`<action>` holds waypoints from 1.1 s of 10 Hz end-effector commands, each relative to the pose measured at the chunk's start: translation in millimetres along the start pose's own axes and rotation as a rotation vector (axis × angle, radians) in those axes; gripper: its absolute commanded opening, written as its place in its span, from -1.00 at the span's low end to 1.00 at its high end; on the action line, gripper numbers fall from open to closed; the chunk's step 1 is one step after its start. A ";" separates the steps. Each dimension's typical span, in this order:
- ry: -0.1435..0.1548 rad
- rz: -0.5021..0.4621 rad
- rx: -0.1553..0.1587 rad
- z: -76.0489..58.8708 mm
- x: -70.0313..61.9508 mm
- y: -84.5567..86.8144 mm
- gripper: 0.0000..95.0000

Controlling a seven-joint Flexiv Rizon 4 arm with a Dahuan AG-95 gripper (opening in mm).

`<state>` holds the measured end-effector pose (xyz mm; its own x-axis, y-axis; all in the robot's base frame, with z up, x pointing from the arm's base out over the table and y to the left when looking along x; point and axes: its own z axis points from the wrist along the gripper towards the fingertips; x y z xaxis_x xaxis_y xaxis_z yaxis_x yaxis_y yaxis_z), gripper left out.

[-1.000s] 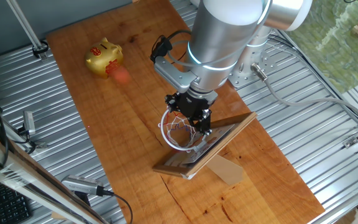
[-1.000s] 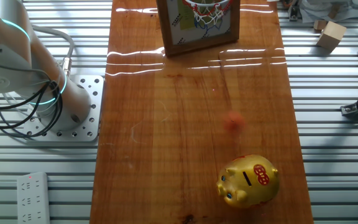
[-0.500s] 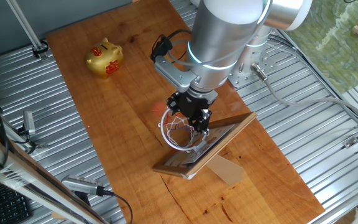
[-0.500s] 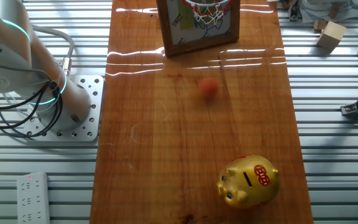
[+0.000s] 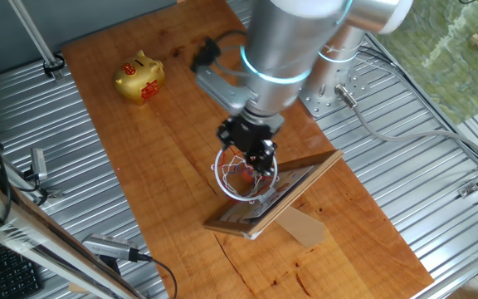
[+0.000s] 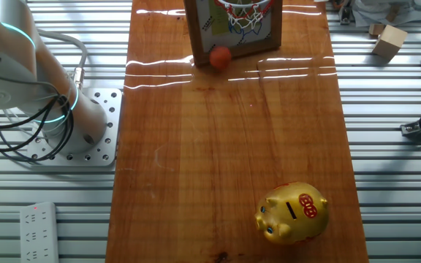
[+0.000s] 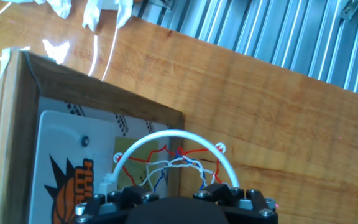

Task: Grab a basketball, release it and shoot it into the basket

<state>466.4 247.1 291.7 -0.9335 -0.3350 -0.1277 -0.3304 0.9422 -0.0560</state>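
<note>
The basketball [image 6: 220, 56] is a tiny orange ball on the wooden table, against the foot of the backboard and below the ring. In one fixed view it shows only as an orange spot [image 5: 245, 173] through the net. The basket [image 5: 244, 176] has a white ring and a red, blue and white net on a wooden-framed backboard [image 5: 282, 193]. It also shows in the other fixed view [image 6: 240, 9] and the hand view [image 7: 174, 144]. My gripper [image 5: 251, 151] hangs just above the ring, with no ball in it. Its fingers are at the bottom edge of the hand view.
A gold and red piggy bank [image 5: 139, 77] stands at the far end of the table, also in the other fixed view [image 6: 292, 212]. The robot base [image 6: 86, 124] sits beside the table. A wooden block [image 6: 389, 40] lies on the metal surface.
The ball has rolled across the table from near the piggy bank to the foot of the backboard. The arm has shifted slightly left over the hoop.
</note>
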 end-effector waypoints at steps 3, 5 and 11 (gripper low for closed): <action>-0.005 0.063 -0.034 -36.9 -32.1 -50.4 0.60; 0.008 0.125 -0.024 -50.5 -51.8 -81.8 0.60; 0.038 0.180 -0.044 -7.7 -46.0 -125.5 0.20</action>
<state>548.4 142.6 308.7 -0.9814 -0.1607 -0.1047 -0.1624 0.9867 0.0086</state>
